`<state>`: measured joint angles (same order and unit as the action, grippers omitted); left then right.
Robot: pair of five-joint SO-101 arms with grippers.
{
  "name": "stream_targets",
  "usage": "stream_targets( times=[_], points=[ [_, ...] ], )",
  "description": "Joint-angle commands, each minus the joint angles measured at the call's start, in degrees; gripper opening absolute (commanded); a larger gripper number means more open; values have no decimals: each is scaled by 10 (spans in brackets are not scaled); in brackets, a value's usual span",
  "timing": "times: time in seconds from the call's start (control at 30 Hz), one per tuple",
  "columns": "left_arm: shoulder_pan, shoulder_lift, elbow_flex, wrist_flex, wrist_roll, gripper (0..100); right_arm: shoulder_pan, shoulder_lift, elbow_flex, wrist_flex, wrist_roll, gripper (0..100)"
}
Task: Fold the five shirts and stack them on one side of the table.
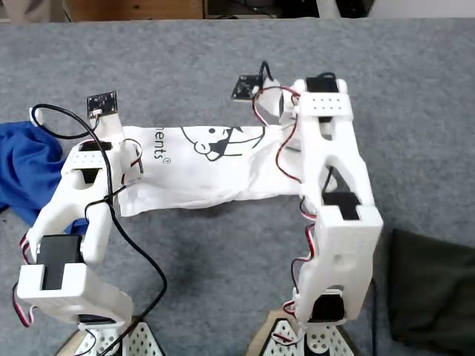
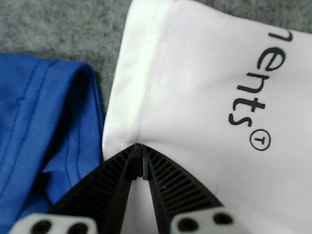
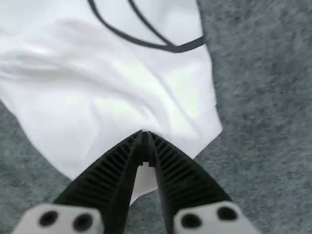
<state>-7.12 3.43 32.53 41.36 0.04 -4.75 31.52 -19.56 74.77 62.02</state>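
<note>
White shirt (image 1: 215, 167) lies as a folded band across the grey worktop (image 1: 223, 274), between the two arms. Left hand (image 2: 142, 163) is pinched closed on its stitched end, just beside the blue shirt (image 1: 26, 167). Right hand (image 3: 144, 146) is pinched closed on the opposite end. Fabric judged light, limp and smooth, liable to sag and slip, so best held at corners or seams. Black lettering (image 2: 248, 92) and a line drawing (image 1: 215, 141) noted, not transcribed.

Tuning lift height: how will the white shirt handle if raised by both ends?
Probably floppy: the white shirt lies in soft creases and would likely sag between the left gripper and right gripper. Likely light; thin folded cloth. It may drag on the fuzzy grey table cover.
</note>
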Motion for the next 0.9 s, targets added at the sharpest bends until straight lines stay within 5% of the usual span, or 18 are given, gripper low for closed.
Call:
stream_targets(
  times=[0.0,0.43,0.63,0.87],
  points=[
    [-4,-24,-4,-8,0,24,10,12,-86,7,8,9],
    [-4,-24,-4,-8,0,24,20,-25,-221,277,3,5],
    [-4,-24,-4,-8,0,24,8,-128,-31,258,-7,5],
    [-4,-24,-4,-9,0,24,-7,-261,224,121,-20,5]
  ],
)
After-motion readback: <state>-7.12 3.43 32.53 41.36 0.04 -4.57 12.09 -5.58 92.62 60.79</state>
